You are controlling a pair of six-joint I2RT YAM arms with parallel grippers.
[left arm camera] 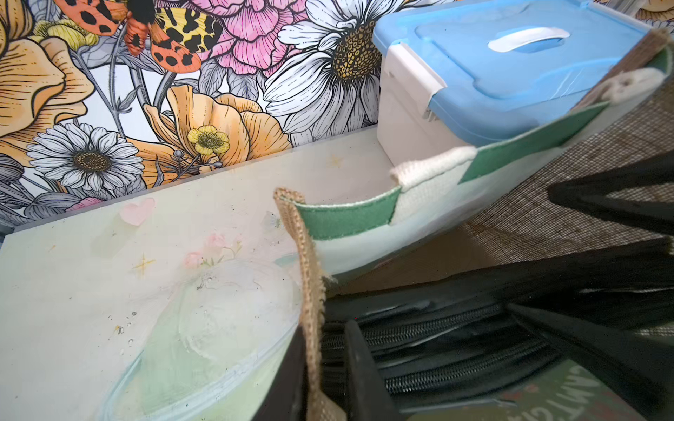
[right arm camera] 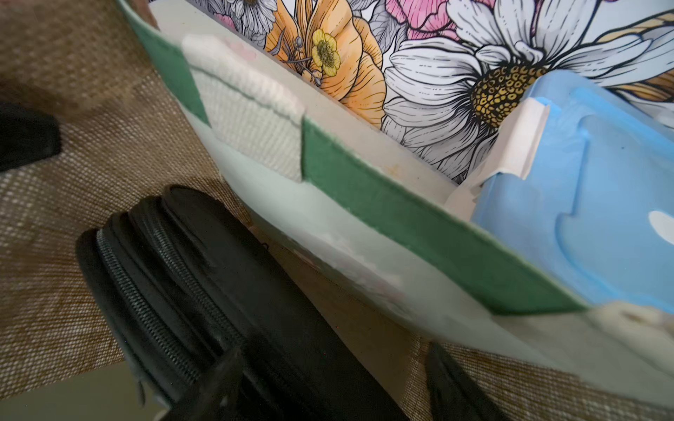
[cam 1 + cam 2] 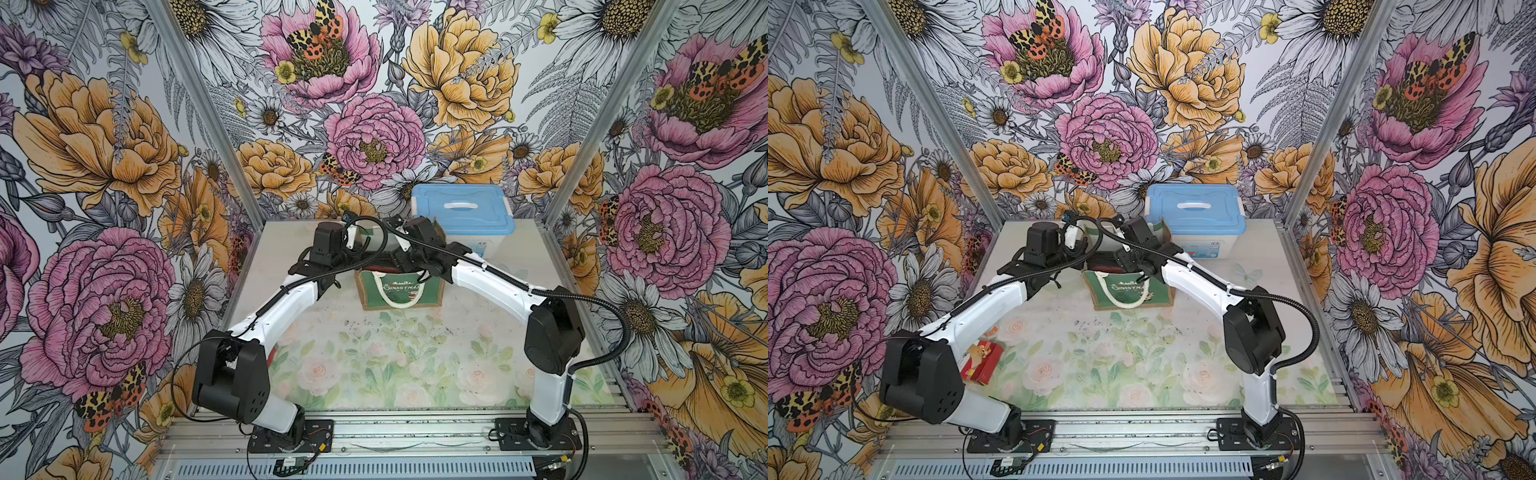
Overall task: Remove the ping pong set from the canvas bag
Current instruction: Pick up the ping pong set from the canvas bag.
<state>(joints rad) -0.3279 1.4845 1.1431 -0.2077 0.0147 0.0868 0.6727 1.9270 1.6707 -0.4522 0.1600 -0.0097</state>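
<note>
**Asker:** Two arms bent over one bag [image 3: 401, 291]. Where does it stand?

**Robot:** Upright on the table [image 3: 374, 353], mouth open, just in front of the blue-lidded box [image 3: 463, 210].

**Asker:** And the set [image 2: 189, 277]?

**Robot:** Inside the bag, against the burlap. It's black, with zips running round its edge.

**Asker:** Your left gripper [image 1: 324, 326]?

**Robot:** I have it pinched narrow on the bag's burlap side wall, one finger outside and one inside.

**Asker:** Your right gripper [image 2: 333, 350]?

**Robot:** Down in the bag, jaws wide apart and clamped on nothing. One finger is at the set, the other nearer the pale lining. I can't tell whether either one touches the set.
</note>
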